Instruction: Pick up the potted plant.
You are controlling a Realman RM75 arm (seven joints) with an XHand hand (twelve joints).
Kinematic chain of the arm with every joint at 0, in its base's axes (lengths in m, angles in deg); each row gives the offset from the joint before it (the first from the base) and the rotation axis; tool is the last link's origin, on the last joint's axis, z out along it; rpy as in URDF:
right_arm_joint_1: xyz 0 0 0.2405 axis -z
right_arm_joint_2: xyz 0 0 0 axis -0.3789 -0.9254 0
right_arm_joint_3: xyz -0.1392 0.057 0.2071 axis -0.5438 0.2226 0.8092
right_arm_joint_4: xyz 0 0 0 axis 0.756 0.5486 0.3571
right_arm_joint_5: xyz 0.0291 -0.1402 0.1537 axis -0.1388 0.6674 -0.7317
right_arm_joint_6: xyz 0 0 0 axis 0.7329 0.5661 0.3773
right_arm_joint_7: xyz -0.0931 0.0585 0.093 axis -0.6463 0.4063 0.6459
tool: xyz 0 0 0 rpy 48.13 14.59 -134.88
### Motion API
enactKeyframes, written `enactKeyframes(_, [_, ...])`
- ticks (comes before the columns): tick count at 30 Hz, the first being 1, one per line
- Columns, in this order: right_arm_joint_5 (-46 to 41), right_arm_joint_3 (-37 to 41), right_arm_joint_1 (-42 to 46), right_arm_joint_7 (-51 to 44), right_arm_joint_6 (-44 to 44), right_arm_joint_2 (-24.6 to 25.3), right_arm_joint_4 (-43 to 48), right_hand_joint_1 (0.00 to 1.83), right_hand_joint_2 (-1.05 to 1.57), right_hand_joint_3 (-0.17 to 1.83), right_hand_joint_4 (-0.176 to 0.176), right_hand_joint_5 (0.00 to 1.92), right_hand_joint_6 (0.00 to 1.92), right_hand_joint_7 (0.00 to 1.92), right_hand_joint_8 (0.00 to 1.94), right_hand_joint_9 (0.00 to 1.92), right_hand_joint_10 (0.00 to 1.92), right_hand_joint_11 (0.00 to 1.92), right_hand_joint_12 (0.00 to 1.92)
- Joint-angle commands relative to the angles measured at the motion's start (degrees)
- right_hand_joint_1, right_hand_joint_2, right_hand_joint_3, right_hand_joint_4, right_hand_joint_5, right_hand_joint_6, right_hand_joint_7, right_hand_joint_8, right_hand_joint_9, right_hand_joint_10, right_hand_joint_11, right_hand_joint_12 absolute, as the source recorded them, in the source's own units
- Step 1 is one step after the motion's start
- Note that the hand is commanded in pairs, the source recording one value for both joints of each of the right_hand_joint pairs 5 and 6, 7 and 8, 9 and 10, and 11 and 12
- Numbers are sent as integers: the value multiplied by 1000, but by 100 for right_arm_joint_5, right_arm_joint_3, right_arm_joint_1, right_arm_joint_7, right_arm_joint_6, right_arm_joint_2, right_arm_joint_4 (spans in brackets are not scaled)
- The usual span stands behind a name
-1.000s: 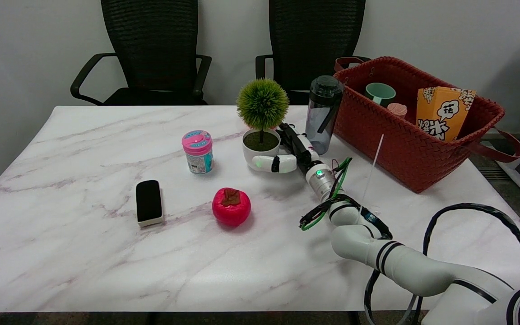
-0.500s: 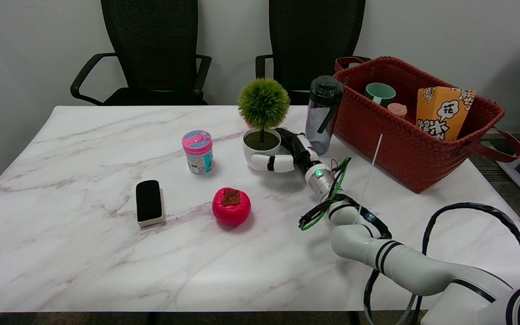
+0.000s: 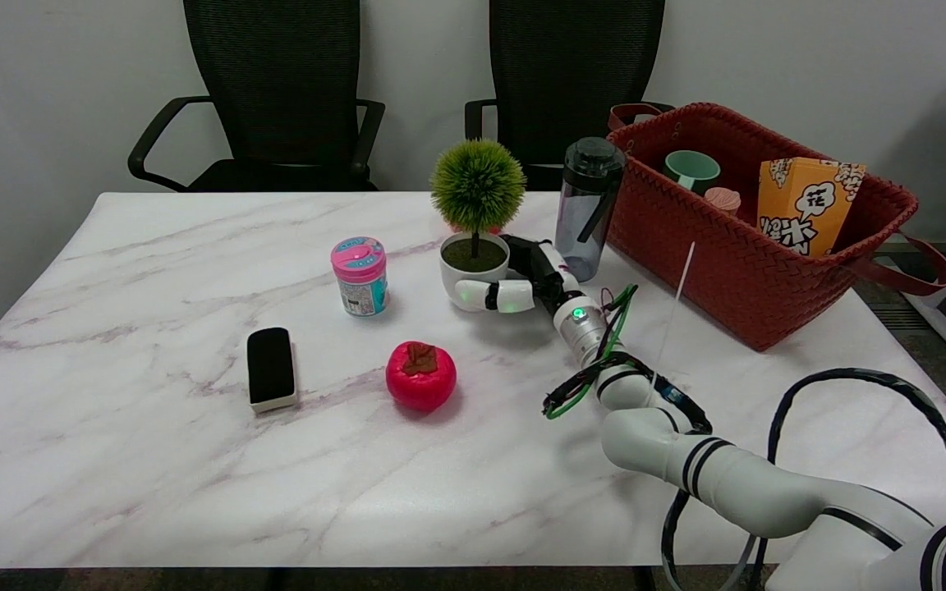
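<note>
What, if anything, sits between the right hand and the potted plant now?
Nothing visible. The right hand is already at the potted plant, fingers wrapped around the pot's front. The water bottle stands close behind the hand.

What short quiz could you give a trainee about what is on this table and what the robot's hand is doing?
1. True or false: the right hand is wrapped around the white pot of the potted plant.
2. Which thing stands just right of the plant: A) pink-lidded jar, B) dark water bottle, C) black eraser?
3. What lies inside the red woven basket?

Key
1. True: its fingers curl around the front and side of the pot.
2. B.
3. A green cup, a pink cup and an orange snack box.
</note>
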Motion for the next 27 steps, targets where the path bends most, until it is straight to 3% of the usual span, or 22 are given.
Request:
enactKeyframes(1, [43,-2,134,21,205,-96,438,1241,451,789,0,845,845,953,953,554,554,325,325])
enactKeyframes(17, [43,6,429,37,358,-401,1485,1244,508,860,0,861,861,986,986,576,576,341,341])
enactKeyframes(27, [-17,-14,1040,68,147,-1064,3455,1243,531,887,0,863,863,995,995,596,596,373,373])
